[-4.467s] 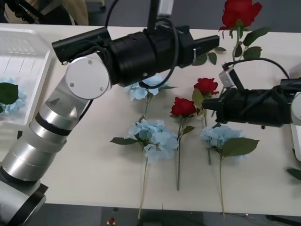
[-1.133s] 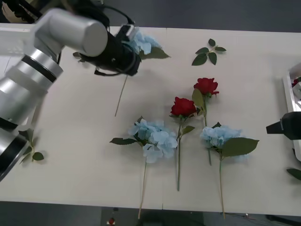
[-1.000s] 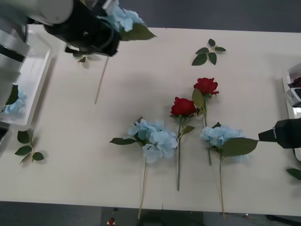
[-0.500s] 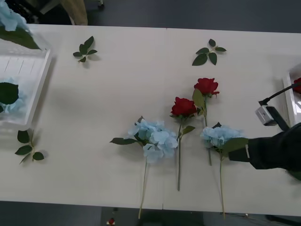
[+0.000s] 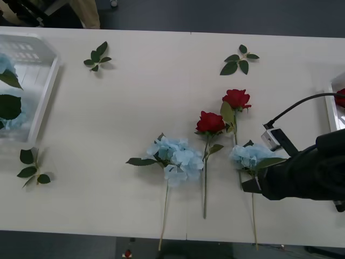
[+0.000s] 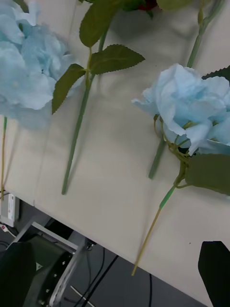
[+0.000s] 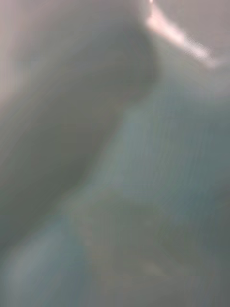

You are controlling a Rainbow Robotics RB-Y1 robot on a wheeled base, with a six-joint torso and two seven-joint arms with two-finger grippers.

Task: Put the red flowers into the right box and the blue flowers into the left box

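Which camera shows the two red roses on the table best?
The front view: both red roses lie whole there, blooms and stems, beside the blue flowers. The right wrist view catches just a sliver of red at its edge, plus green stems. The left wrist view is a blur.

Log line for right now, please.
right gripper: open, by rightmost blue flower | table: two red flowers, two blue flowers | left box: blue inside
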